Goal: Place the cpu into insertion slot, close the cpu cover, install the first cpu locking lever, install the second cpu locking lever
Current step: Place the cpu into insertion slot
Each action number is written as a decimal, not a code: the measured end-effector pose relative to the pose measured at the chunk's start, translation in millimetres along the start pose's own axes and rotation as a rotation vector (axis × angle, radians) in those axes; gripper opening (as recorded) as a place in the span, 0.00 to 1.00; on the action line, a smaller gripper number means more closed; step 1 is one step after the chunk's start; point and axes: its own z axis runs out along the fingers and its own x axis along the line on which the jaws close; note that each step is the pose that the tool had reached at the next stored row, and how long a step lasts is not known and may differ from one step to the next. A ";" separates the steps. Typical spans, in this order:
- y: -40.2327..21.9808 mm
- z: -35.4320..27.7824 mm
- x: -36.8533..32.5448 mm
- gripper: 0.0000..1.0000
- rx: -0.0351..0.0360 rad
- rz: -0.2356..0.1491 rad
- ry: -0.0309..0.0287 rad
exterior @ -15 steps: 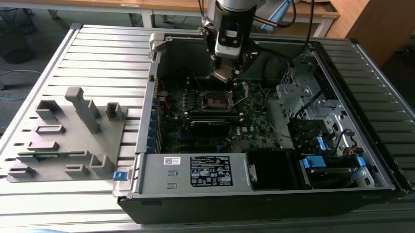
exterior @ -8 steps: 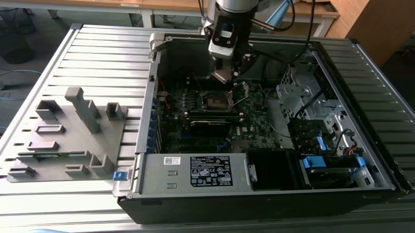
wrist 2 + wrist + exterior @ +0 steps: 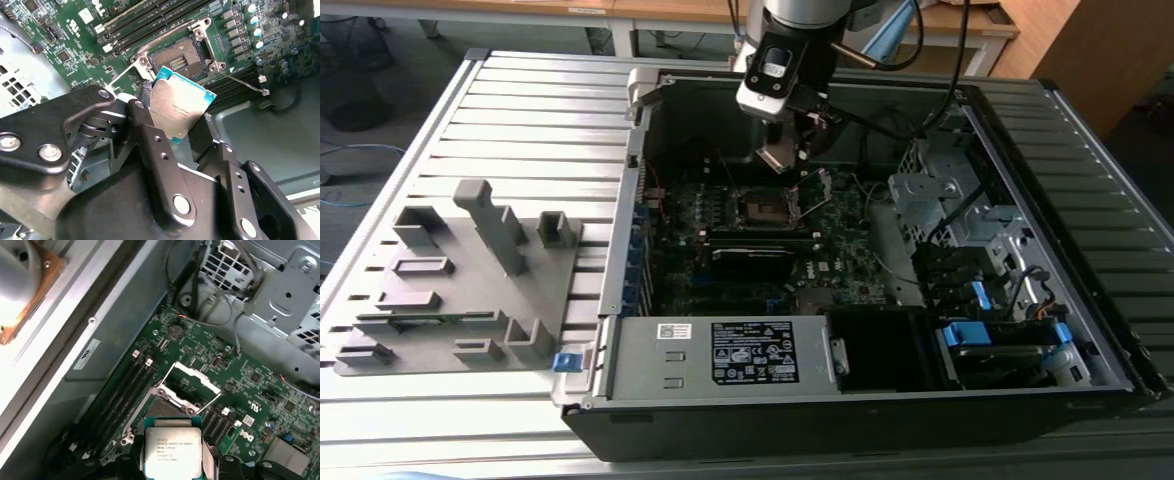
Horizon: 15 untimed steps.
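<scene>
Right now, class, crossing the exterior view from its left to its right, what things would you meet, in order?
grey part holder → cpu held above the board → silver metal cage → wooden cabinet

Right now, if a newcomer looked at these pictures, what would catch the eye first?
First the cpu, a silver square clamped by its edges in the black hand, hanging above the empty socket on the green motherboard. In the first wrist view the cpu cover stands raised at one edge of the socket. In the exterior view, the open computer case lies on a slatted metal table.
</scene>
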 end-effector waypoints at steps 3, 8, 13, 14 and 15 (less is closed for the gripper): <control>0.0 0.0 0.0 0.54 0.0000 0.001 -0.0001; 0.0 0.0 0.0 0.54 0.0000 0.001 -0.0001; 0.1 0.0 0.0 0.54 0.0000 0.001 -0.0002; 0.0 0.0 0.0 0.54 0.0000 0.001 -0.0002; 0.0 0.1 0.0 0.54 -0.0001 0.005 -0.0006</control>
